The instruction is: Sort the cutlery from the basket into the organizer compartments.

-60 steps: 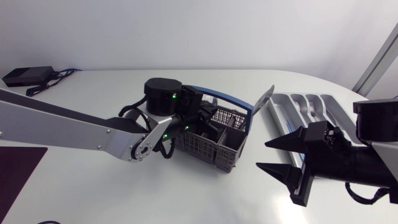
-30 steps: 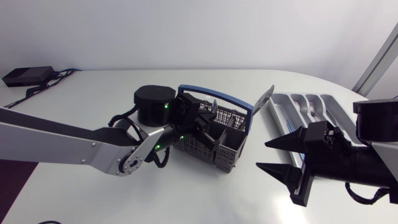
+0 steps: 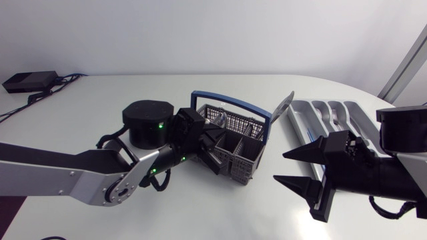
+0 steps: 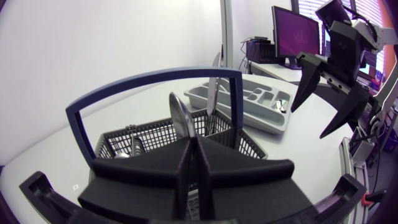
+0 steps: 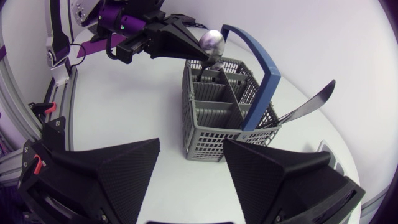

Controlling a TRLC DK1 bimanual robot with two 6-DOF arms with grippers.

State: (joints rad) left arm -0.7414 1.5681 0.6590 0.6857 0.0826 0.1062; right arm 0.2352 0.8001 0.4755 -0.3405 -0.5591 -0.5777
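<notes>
A black power adapter [image 3: 27, 81] with its cables is lying at the worktop's far left corner. From the left edge the left arm [image 3: 73, 175] is being stretched across the worktop toward the middle. The left gripper [image 4: 193, 147] is being kept clenched, and a spoon [image 4: 181, 118] is being grasped between its two fingers just below the bowl. The spoon is being held upright, bowl uppermost, above the basket's rim on the side nearest the left arm. In the right wrist view its shaft is seen reaching down to the rim of a compartment there; whether its end is inside cannot be told.

The basket [image 3: 235, 171], grey mesh with several compartments, is standing near the middle of the worktop, slightly toward the right. Its blue handle [image 3: 233, 104] is being carried upright over it. A knife [image 3: 283, 107] is being propped in the basket's right end, tilted outward, its blade leaning toward the organizer; whether the two are touching cannot be told.

The organizer [image 3: 313, 110], a pale grey tray, is lying near the worktop's far right edge, just beside the basket. A fork [image 3: 333, 119] is lying in one of its inner long compartments.

From the right edge the right arm [image 3: 393, 177] is being held low over the worktop. The right gripper [image 3: 280, 167] is released, its fingers spread wide, pointing at the basket, with nothing being held between them.
</notes>
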